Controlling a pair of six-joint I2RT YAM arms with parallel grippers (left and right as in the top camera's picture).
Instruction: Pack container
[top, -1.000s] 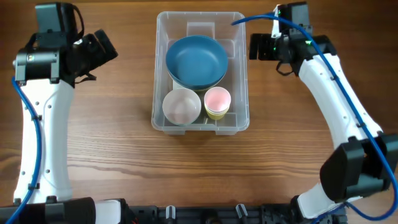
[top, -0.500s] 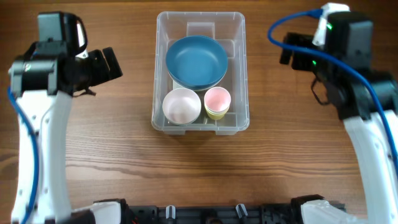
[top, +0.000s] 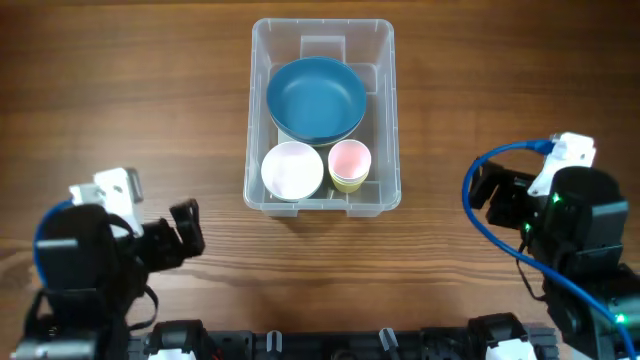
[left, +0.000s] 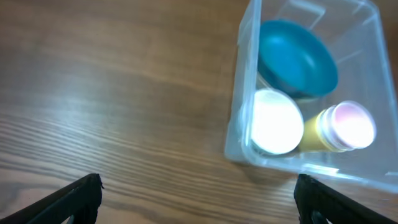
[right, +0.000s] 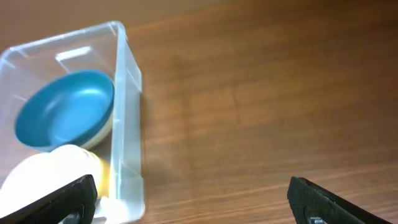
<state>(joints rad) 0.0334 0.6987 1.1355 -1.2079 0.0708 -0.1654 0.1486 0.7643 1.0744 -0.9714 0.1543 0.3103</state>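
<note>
Both arms have drawn back from beside the container (top: 322, 21) to the near edge of the table (top: 120, 90); overhead, it sits far-centre holding a blue bowl (top: 316, 98), white bowl (top: 292, 171) and pink cup (top: 349, 159), the left gripper (top: 187, 232) and right gripper (top: 492, 192) well apart from it. Left wrist: fingers spread, empty. Right wrist: likewise spread and empty, so packing looks done; finish the retreat smoothly, clear of the bin wall

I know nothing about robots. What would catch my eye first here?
The clear container at the far middle of the table stands out first. It holds a big blue bowl at the back, with a white bowl and a pink cup side by side in front. Next come the left end effector and right end effector at the near corners, both open and empty.
</note>
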